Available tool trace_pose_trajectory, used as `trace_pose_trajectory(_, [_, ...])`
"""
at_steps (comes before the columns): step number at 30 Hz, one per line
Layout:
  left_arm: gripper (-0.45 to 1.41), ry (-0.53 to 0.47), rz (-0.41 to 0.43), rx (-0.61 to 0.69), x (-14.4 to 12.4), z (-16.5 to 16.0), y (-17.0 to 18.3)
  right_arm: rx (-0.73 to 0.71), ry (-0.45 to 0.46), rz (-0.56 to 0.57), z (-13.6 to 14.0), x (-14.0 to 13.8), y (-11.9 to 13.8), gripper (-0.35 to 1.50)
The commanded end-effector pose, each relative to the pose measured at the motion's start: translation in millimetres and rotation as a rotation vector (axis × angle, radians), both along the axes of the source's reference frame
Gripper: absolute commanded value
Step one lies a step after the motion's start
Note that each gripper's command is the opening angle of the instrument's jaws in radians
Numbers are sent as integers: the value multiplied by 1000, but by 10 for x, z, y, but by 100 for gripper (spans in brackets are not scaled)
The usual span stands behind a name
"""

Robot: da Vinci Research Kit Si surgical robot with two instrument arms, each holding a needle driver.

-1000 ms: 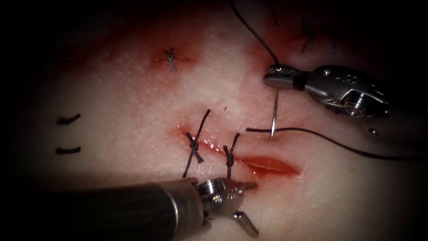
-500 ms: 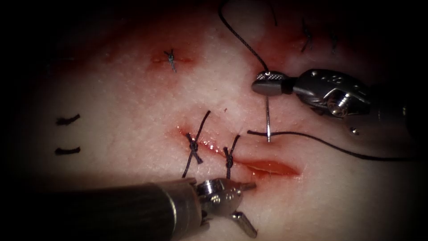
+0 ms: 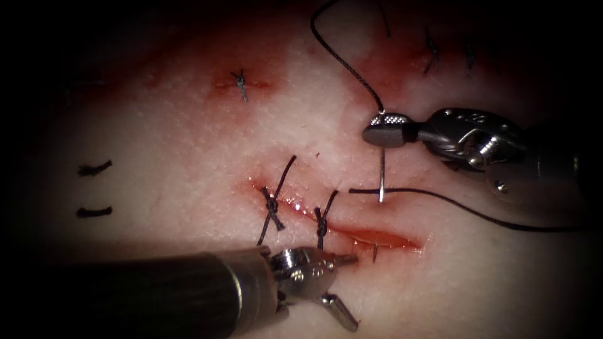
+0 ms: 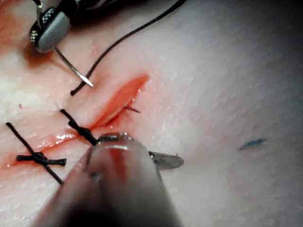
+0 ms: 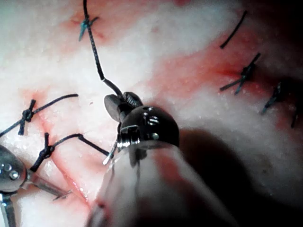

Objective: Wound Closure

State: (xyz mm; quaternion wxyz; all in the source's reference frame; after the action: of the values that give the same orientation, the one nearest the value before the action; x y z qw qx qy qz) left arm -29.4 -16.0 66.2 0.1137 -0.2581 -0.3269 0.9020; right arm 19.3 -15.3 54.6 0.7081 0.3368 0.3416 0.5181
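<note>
Emerging in cut [image 3: 377, 237]: needle [image 3: 382, 176] tip.

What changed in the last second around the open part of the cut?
The right tool, shut on the needle near its thread end, shifted slightly left and lower. The needle's tip now pokes out inside the cut; a second ago it wasn't visible there. The left tool stayed open, holding nothing; both knotted stitches are unchanged.

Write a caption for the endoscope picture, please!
Right gripper drives the needle through the tissue; its tip pokes out inside the cut.
</note>
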Motion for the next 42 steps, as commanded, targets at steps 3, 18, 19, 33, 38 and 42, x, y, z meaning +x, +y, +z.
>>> trace_pose_trajectory(3, [89, -1, 1, 2, -5, 5, -5, 40, 13, 4, 2, 10, -10, -35])
trace_pose_trajectory(18, [88, -2, 3, 2, -3, 4, -6, 304, 152, 18, 9, 10, -28, -35])
trace_pose_trajectory(19, [88, -2, 3, 2, -3, 4, -6, 317, 165, 19, 9, 10, -28, -35])
trace_pose_trajectory(33, [86, -7, 8, 7, 2, 1, -3, 495, 354, -20, 11, 12, -46, -35])
trace_pose_trajectory(38, [86, -7, 7, 7, 2, -2, -2, 398, 368, 49, 8, 7, -34, -28])
trace_pose_trajectory(42, [81, -13, 0, 0, 2, -8, 3, 238, 353, 160, 7, -5, -11, 62])
